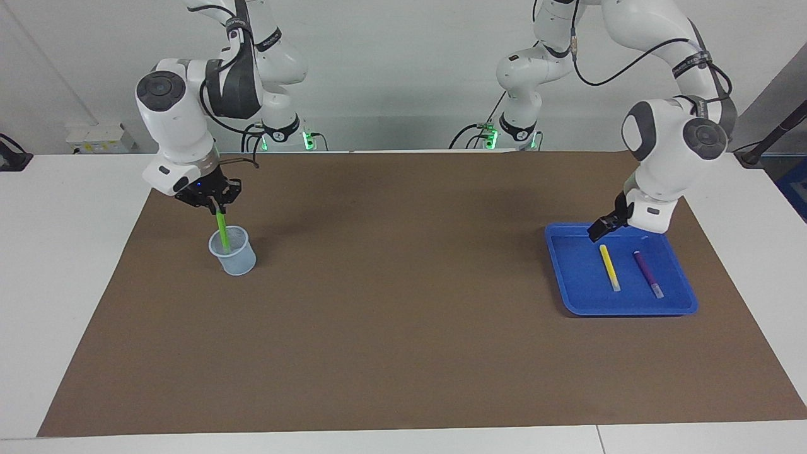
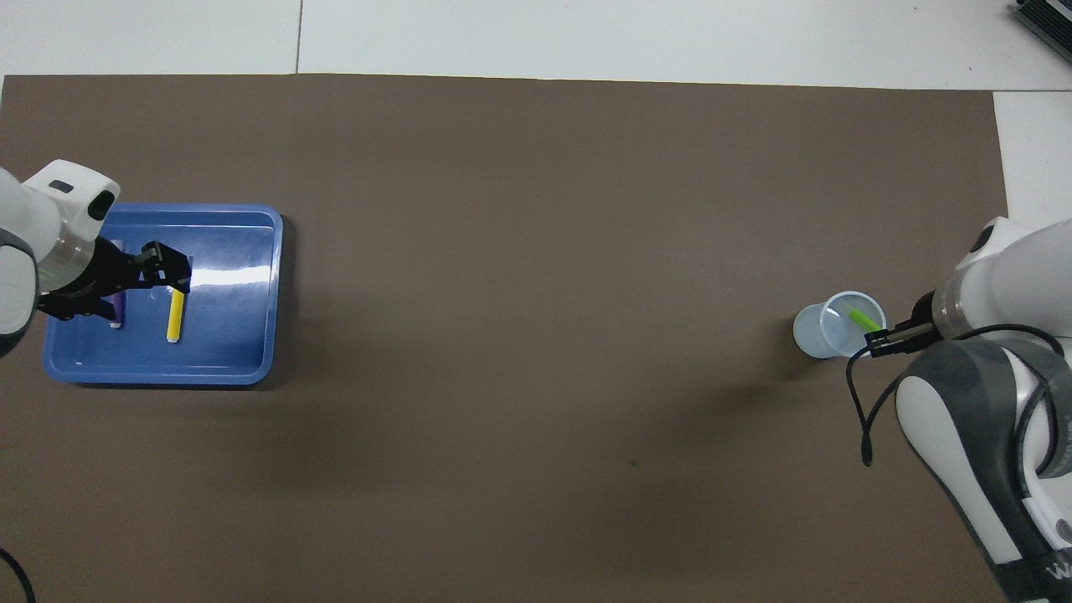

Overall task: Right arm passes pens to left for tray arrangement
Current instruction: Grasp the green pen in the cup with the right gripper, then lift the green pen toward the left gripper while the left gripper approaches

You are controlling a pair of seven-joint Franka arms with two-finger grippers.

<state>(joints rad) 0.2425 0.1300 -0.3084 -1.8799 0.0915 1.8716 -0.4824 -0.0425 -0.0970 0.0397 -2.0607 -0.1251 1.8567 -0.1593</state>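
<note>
Now the right gripper [image 1: 216, 206] grasps the green pen [image 1: 222, 230] over the cup [image 1: 232, 251]. The left gripper [image 1: 597, 231], released, moves over the tray [image 1: 570, 287] toward the right arm. Next, probably a handover.

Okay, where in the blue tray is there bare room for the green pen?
Free: the tray floor between the yellow pen and the rim toward the right arm's end. Crowded: the purple pen side, with only a narrow strip between the two pens.
</note>
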